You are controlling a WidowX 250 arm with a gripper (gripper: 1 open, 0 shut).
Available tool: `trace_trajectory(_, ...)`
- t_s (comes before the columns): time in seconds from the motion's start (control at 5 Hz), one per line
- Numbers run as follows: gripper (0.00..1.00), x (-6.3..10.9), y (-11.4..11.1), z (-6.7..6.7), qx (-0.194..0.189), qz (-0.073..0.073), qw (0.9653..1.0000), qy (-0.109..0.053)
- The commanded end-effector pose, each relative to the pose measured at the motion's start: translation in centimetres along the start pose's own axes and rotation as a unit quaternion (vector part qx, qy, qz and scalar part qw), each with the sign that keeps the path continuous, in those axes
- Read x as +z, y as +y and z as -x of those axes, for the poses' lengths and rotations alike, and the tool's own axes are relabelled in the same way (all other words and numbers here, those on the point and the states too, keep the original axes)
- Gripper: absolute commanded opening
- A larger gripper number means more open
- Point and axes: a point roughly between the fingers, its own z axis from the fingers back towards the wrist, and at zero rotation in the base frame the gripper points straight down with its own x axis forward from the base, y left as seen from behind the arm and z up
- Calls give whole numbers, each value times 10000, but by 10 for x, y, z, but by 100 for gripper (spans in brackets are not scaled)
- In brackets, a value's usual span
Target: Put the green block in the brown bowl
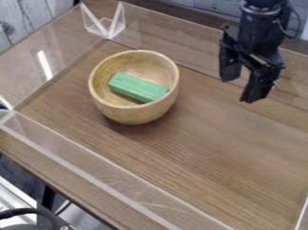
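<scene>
The green block (pixel 138 87) lies flat inside the brown bowl (pixel 119 110), a round light wooden bowl left of the table's middle. My gripper (pixel 243 83) hangs to the right of the bowl, well apart from it, pointing down above the tabletop. Its two black fingers (pixel 259 85) stand open and nothing is between them.
The wooden tabletop (pixel 196 153) is fenced by low clear plastic walls (pixel 69 148) along the front and left. A clear folded stand (pixel 102 21) sits at the back left. Grey planks show behind it.
</scene>
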Motion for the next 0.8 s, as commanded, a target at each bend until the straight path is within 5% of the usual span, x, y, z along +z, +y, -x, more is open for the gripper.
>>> trace_trajectory(0.0,100,32,-11,-9,-585,-423,9972,-190)
trace_trajectory(0.2,0,21,-11,-6,-6,-354,9994,-40)
trace_trajectory(0.4,100,8,-4,-2,320,-302,9990,108)
trace_trajectory(0.6,100,-10,4,-5,788,-141,9966,171)
